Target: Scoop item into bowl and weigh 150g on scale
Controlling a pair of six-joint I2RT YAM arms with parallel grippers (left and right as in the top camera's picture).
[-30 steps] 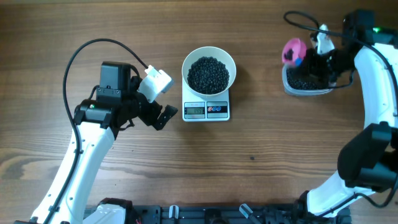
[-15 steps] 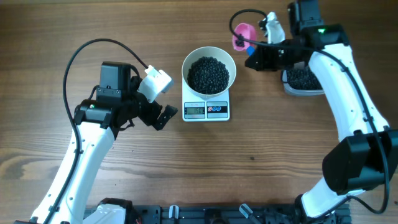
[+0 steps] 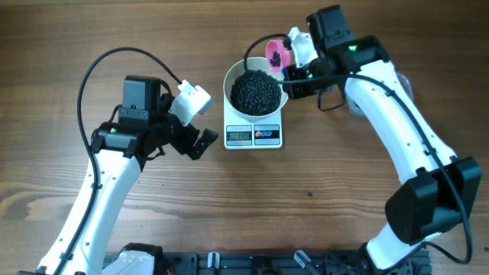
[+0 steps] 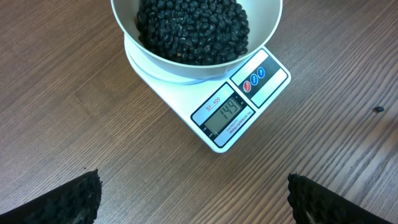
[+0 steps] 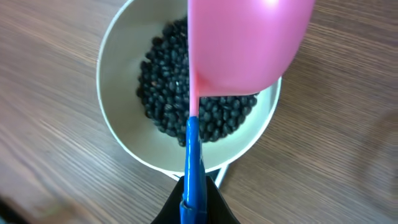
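- The tiny round black beads form a dark, glossy, granular heap that fills the middle of the round plain white bowl, leaving smooth wall bare up to the rim.
- The bowl sits on the flat white rectangular kitchen scale, near the middle of the brown wood-grain table. In the left wrist view, the grey display reads 149, and a red and a blue round button sit beside it.
- The right arm reaches in from the right, and the right gripper is beside the bowl's upper right rim. Its black jaws are clamped together on the thin blue handle of a pink plastic scoop.
- The scoop's rounded cup hangs over the bowl's far edge, above the beads. A dark patch shows inside it from overhead.
- The left arm is bent, left of the scale, with a black cable looping over it. The left gripper faces the scale, its rough-textured fingers spread wide apart and holding nothing.
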